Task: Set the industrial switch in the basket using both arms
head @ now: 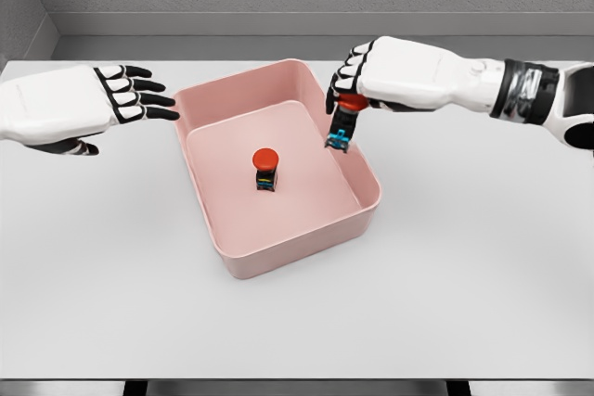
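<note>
- Right hand (357,81), at 1 o'clock over the pink plastic basket (306,238), fingers clamped on a red-capped industrial switch (343,122).
- Second red-capped switch (265,168) stands upright on basket floor.
- Left hand (102,99), at 10 o'clock, fingers extended, empty, above white counter (464,303).

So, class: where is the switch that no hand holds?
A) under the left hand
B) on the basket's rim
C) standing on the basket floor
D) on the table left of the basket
C: the free switch stands upright on the basket floor, while the right hand holds a second switch over the rim.
</note>
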Tool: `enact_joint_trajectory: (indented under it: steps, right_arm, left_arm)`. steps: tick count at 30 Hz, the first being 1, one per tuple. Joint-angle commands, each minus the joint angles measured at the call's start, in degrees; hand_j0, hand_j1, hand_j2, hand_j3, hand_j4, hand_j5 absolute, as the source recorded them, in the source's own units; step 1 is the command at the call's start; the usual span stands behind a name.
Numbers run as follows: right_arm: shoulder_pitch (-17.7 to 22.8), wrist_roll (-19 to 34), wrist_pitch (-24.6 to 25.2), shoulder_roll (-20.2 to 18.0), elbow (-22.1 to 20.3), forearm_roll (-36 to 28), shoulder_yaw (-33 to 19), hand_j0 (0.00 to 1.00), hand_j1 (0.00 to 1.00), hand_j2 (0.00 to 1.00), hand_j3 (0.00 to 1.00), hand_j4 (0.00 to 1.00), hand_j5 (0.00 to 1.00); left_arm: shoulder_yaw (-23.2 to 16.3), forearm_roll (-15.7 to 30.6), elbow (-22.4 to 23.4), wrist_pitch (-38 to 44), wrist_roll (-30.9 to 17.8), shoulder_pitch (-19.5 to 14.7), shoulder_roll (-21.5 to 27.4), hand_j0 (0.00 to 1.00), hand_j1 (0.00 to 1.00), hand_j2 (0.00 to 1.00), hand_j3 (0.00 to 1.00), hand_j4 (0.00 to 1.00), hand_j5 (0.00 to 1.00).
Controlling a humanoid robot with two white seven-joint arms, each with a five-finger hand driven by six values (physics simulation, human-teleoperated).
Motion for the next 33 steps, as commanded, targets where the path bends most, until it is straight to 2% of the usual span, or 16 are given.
enact_joint_trajectory:
  steps: [1, 11, 14, 16, 19, 22, 24, 27, 31, 33]
  right_arm:
    - [0.00, 0.23, 0.08, 1.20, 0.02, -0.28, 0.88, 0.47, 0.47, 0.47, 0.47, 0.47, 0.47]
    - [-2.11, 2.52, 0.08, 5.16, 0.46, -0.02, 3.08, 0.49, 0.49, 0.49, 0.49, 0.49, 0.49]
    - [-2.11, 2.69, 0.08, 5.51, 0.82, 0.33, 2.99, 0.61, 0.61, 0.61, 0.61, 0.61, 0.61]
    - [-2.20, 2.69, 0.08, 6.83, 1.16, 0.51, 3.08, 0.75, 0.75, 0.75, 0.75, 0.75, 0.75]
    - [-2.72, 2.69, 0.08, 9.02, 3.19, 1.12, 2.90, 0.89, 0.89, 0.89, 0.89, 0.89, 0.89]
    - [-2.99, 2.78, 0.08, 9.20, 3.45, 1.30, 2.82, 0.96, 0.96, 0.96, 0.96, 0.96, 0.96]
    - [-3.08, 2.78, 0.08, 9.55, 3.54, 1.30, 2.82, 0.96, 0.96, 0.96, 0.96, 0.96, 0.96]
    - [-2.99, 2.52, 0.08, 8.67, 4.51, 1.21, 2.29, 1.00, 1.00, 1.00, 1.00, 1.00, 1.00]
    - [-0.35, 2.52, 0.08, 2.43, 9.95, 1.03, -1.84, 1.00, 1.00, 1.00, 1.00, 1.00, 1.00]
    - [2.28, 2.43, 0.08, -0.64, 10.39, 0.95, -4.30, 1.00, 1.00, 1.00, 1.00, 1.00, 1.00]
  left_arm:
    - [0.02, 0.30, 0.01, 0.05, 0.03, 0.00, 0.10, 1.00, 1.00, 1.00, 1.00, 1.00, 1.00]
    - [0.02, 0.39, 0.01, 0.05, 0.03, 0.00, 0.01, 1.00, 1.00, 1.00, 1.00, 1.00, 1.00]
    - [0.02, 0.39, 0.01, 0.05, 0.03, 0.00, 0.10, 1.00, 1.00, 1.00, 1.00, 1.00, 1.00]
    - [0.10, 0.39, 0.01, 0.05, 0.03, -0.09, 0.19, 1.00, 1.00, 1.00, 1.00, 1.00, 1.00]
    - [0.02, 0.39, 0.01, 0.05, 0.29, -0.09, 0.10, 1.00, 1.00, 1.00, 1.00, 1.00, 1.00]
    - [0.02, 0.39, 0.01, 0.05, 0.29, 0.00, 0.10, 1.00, 1.00, 1.00, 1.00, 1.00, 1.00]
    - [0.02, 0.39, 0.01, 0.05, 0.29, 0.00, 0.19, 1.00, 1.00, 1.00, 1.00, 1.00, 1.00]
    - [0.02, 0.39, 0.01, 0.05, 0.29, 0.00, 0.19, 1.00, 1.00, 1.00, 1.00, 1.00, 1.00]
    - [-0.07, 0.30, 0.01, 0.05, 0.29, 0.09, 0.19, 1.00, 1.00, 1.00, 1.00, 1.00, 1.00]
    - [-0.07, 0.30, 0.10, 0.05, 0.29, 0.09, 0.19, 1.00, 1.00, 1.00, 1.00, 1.00, 1.00]
